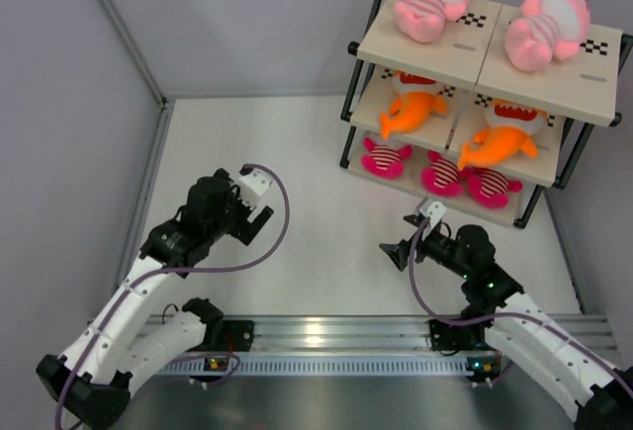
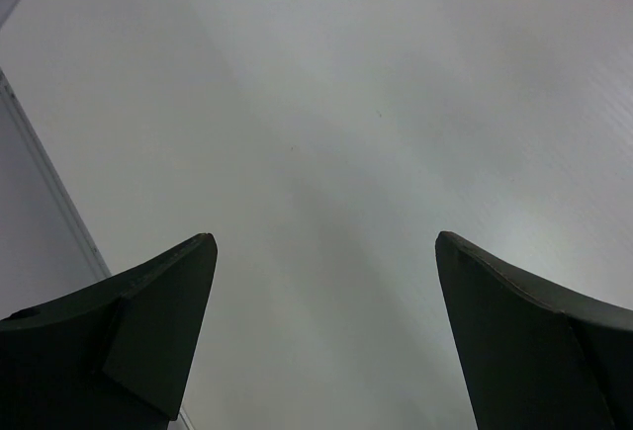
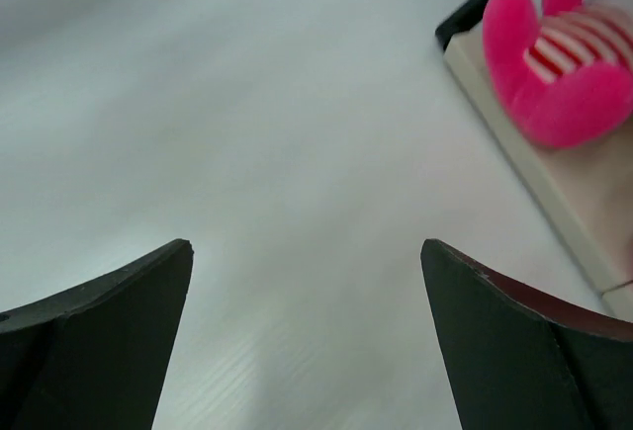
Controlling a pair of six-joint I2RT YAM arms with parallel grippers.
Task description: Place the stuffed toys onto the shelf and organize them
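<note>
The shelf [image 1: 593, 79] stands at the back right. Two pale pink striped toys [image 1: 430, 0] [image 1: 546, 27] lie on its top board. Two orange sharks [image 1: 413, 107] [image 1: 499, 140] lie on the middle board. Three magenta-and-white striped toys [image 1: 385, 157] [image 1: 442, 174] [image 1: 492, 186] lie on the bottom board. My left gripper [image 1: 255, 215] is open and empty over bare table on the left. My right gripper [image 1: 400, 239] is open and empty, just in front of the shelf. In the right wrist view one magenta toy [image 3: 554, 64] shows on the bottom board [image 3: 579, 193] at the upper right.
Grey walls enclose the white table [image 1: 297, 183] at left and back. An aluminium rail [image 1: 326, 331] with the arm bases runs along the near edge. The left wrist view shows bare table [image 2: 326, 133] and a wall edge [image 2: 49, 193] at left.
</note>
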